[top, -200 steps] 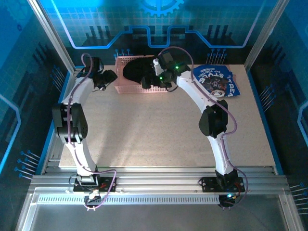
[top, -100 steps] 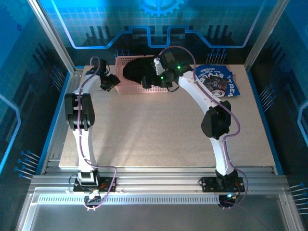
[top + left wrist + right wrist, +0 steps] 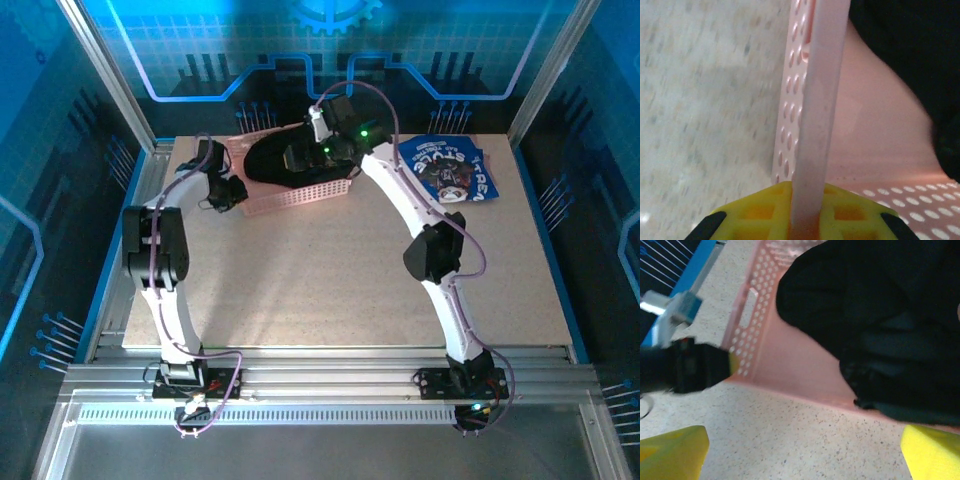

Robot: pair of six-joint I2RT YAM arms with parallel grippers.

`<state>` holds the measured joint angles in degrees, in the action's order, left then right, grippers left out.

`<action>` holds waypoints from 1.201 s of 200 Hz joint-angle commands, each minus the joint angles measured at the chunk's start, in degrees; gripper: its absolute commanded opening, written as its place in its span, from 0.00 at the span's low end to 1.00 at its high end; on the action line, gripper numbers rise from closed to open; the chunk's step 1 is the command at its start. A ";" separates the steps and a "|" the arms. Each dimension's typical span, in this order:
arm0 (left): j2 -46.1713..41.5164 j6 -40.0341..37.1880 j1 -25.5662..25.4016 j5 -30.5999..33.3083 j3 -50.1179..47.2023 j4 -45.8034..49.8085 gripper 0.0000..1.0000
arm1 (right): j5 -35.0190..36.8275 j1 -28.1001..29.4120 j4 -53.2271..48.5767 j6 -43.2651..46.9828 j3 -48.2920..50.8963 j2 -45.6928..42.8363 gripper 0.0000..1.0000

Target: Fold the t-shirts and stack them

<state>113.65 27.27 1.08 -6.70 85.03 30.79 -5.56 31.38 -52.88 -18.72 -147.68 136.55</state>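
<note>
The blue t-shirt [image 3: 450, 175] bears curved white lettering [image 3: 438, 153], upright in the top view. One word seems to read "STYLES". The other letters, toward its right edge, are too small to read.

A pink perforated basket [image 3: 305, 195] is seen skewed at the far side of the speckled worktop [image 3: 330, 290]. The worktop is bordered by an aluminium frame [image 3: 330, 385] and blue panels [image 3: 420, 40].

The basket [image 3: 817, 100] is smooth, perforated pink plastic. The black shirt [image 3: 880, 315] inside it is matt cloth. The worktop [image 3: 320, 270] looks speckled, matt and stone-like.
</note>
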 commanded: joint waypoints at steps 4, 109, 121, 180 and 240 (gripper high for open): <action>-8.95 -1.01 -2.30 0.23 -8.52 1.89 0.01 | 4.32 1.56 -4.06 2.44 -1.47 4.87 1.00; -28.06 8.35 -6.01 -1.49 -32.03 -2.20 0.00 | 17.25 3.91 -6.23 -0.61 7.06 11.43 0.85; -28.22 8.80 -6.00 -1.21 -32.21 -2.60 0.00 | 17.98 4.32 -5.38 -1.41 8.88 10.73 0.77; -25.31 10.67 -5.19 -1.45 -28.74 -3.54 0.00 | 11.82 4.40 6.76 -1.80 9.69 -2.73 0.00; -20.16 18.31 2.72 0.05 -19.48 -3.61 0.00 | -3.91 1.92 17.05 -9.18 -6.93 -19.08 0.00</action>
<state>92.25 39.27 -0.89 -7.90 61.12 27.99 -0.99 34.50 -45.19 -23.66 -147.13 128.57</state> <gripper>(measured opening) 0.137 0.117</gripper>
